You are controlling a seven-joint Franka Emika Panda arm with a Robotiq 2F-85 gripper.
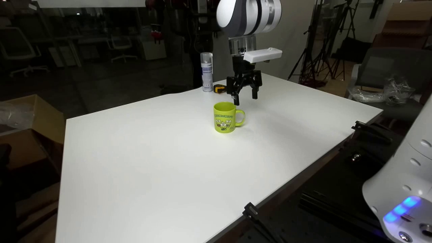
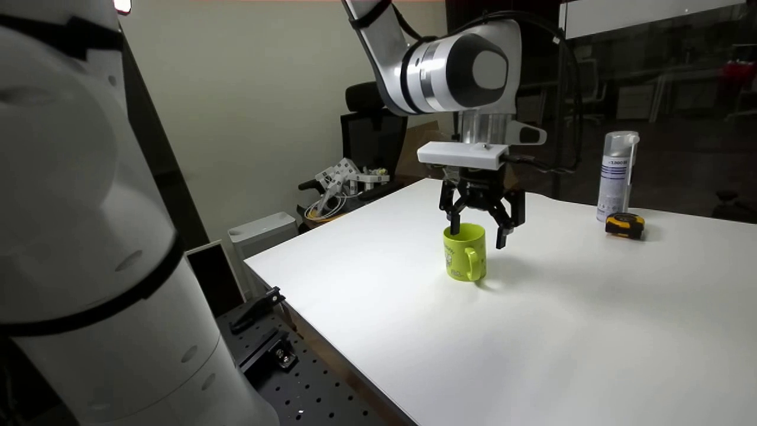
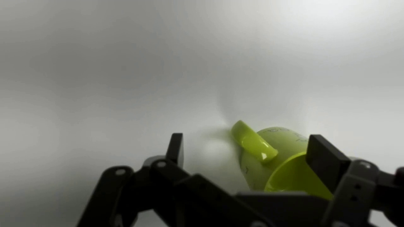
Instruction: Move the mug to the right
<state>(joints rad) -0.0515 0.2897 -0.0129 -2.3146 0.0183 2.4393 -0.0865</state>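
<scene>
Broadly, a white table (image 1: 141,168) spreads across both exterior views, and the arm (image 2: 467,71) reaches in above it. From the arm's end hangs the black gripper (image 1: 245,98), pointing down, its two fingers (image 3: 326,157) spread well apart. An aerosol can (image 2: 613,180) stands upright near the table's edge, well apart from the gripper. The lime-green mug (image 1: 224,118), shorter than the can and printed with cartoon figures, sits upright on the table below the gripper, off to one side of the gap between the fingers; in the wrist view one finger covers part of its mouth, and whether the two touch cannot be told. A yellow-and-black tape measure (image 2: 624,225) lies just beside the base of the can. Smaller again, the mug's handle (image 3: 252,142) shows between the fingers in the wrist view.
</scene>
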